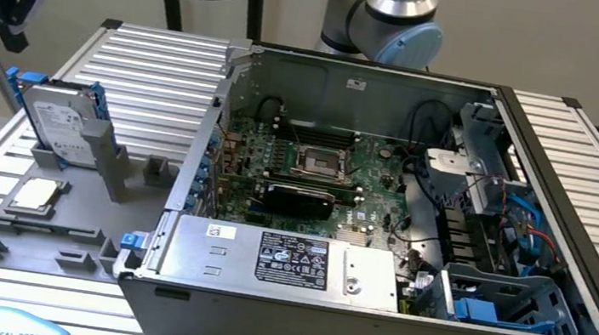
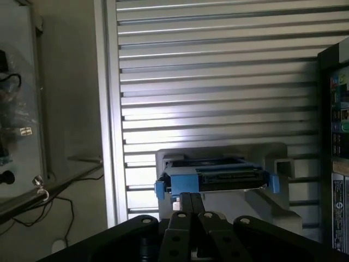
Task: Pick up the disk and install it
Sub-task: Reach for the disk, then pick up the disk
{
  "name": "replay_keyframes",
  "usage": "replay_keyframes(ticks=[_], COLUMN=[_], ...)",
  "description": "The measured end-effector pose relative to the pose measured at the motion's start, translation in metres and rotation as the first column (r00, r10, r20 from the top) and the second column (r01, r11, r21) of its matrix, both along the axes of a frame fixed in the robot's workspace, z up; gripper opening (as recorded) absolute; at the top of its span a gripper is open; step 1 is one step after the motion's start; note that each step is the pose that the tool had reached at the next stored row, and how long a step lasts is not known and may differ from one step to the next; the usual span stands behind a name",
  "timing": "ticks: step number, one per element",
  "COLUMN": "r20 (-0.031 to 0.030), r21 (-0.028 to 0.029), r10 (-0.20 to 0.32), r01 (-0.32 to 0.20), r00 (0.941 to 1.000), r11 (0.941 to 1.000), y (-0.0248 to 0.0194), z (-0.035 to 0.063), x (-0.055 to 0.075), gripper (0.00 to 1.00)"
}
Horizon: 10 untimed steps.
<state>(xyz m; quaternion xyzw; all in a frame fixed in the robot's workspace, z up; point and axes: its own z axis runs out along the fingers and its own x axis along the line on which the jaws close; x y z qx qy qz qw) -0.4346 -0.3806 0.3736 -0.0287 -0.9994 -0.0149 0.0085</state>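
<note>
The disk (image 1: pixel 58 128), a silver-grey drive with a white label in a blue carrier, stands on edge in a grey holder (image 1: pixel 88 160) at the exterior view's left, outside the computer case. My gripper (image 1: pixel 17 32) hangs well above and left of it, apart from it. In the wrist view I look down on the disk's top edge (image 2: pixel 218 178), blue tabs at both ends. My gripper (image 2: pixel 191 197) is shut with its fingers pressed together and nothing between them, short of the disk.
The open computer case (image 1: pixel 559 148) lies on the slatted aluminium table (image 1: pixel 158 60), showing the motherboard (image 1: pixel 317 165), the grey power supply box (image 1: pixel 282 260) and a blue drive bay (image 1: pixel 512 301). A small silver CPU chip (image 1: pixel 36 193) sits on the grey fixture plate (image 1: pixel 38 251).
</note>
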Motion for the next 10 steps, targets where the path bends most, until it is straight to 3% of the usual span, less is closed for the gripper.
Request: replay_keyframes(ticks=[2, 10], r20=[-0.0002, -0.0002], r21=[-0.0048, -0.0052], r10=[0.016, 0.024], r01=[-0.016, -0.024], r00=[0.9999, 0.9997], r11=[0.9999, 0.9997], y=[0.0006, 0.0013], z=[-0.0008, -0.001], x=[-0.0017, -0.0024], gripper=[0.11, 0.11])
